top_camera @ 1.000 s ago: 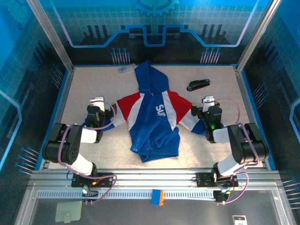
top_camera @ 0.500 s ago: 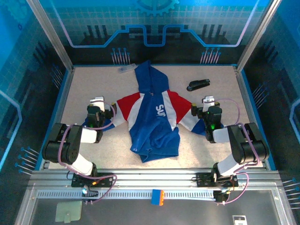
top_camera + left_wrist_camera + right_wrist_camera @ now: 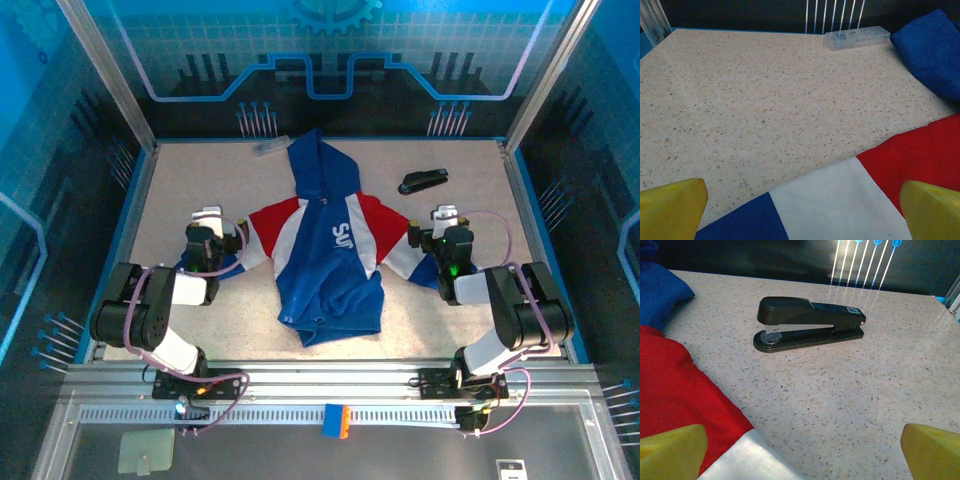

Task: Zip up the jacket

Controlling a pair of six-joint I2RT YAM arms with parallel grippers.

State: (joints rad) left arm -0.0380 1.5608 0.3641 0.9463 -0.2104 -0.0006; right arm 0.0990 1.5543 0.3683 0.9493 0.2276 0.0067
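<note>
Speckled tabletop [image 3: 190,185] lies under everything you see. At the left, your left gripper [image 3: 800,210] has its yellow fingers [image 3: 670,207] spread wide, holding nothing, over the jacket's striped sleeve. Behind it lies a clear plastic case [image 3: 856,37]. Mid-table, the jacket [image 3: 330,265] lies flat, hood toward the back wall. Right of the hood sits a black stapler [image 3: 807,322]. Your right gripper [image 3: 800,450] is equally wide and empty, over the other sleeve.
</note>
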